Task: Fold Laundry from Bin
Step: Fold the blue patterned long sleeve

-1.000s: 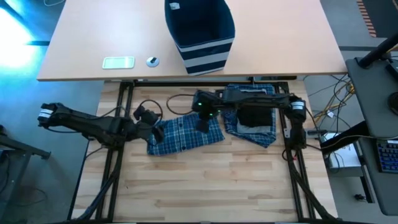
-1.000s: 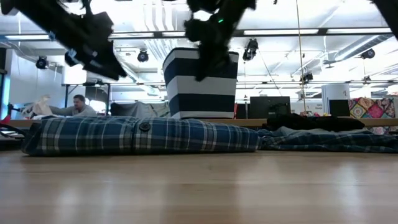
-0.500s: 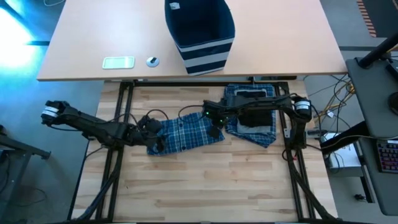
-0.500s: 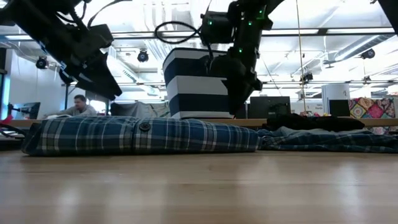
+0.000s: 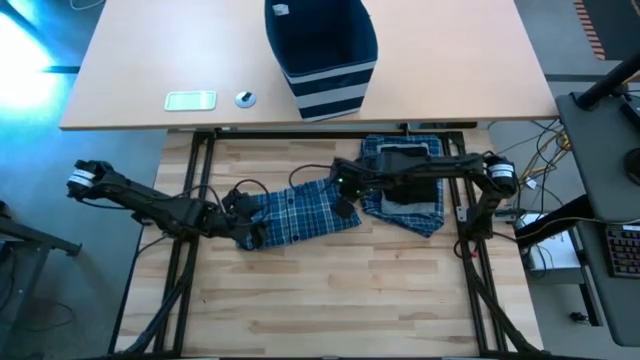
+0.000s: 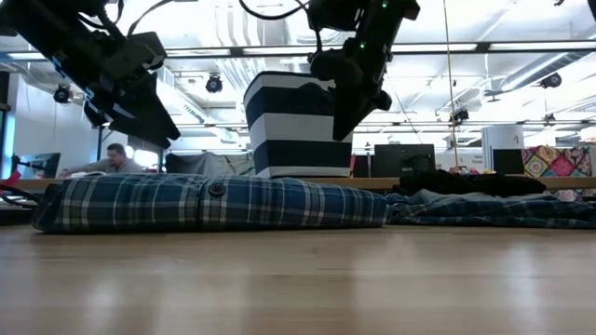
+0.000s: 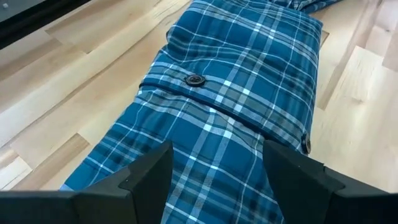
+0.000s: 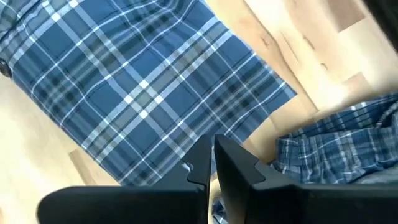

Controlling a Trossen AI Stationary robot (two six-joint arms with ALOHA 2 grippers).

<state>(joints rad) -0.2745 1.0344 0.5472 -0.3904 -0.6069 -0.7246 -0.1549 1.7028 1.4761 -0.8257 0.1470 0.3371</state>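
Left tool [image 7: 214,171] hangs wide apart over our folded plaid garment [image 5: 295,215]; right tool [image 8: 213,158] pinched closed, empty.

The left arm reaches in low from the left side of the table, its links stretched nearly flat. The left gripper [image 5: 250,225] is at the left end of the work area, raised above the surface, its two fingers [image 7: 146,177] spread well apart with nothing between them.

The right arm extends from the right side across toward the centre, forearm roughly horizontal. The right gripper [image 5: 345,208] points downward, raised above the surface, with its fingers [image 8: 233,162] pressed together and empty.
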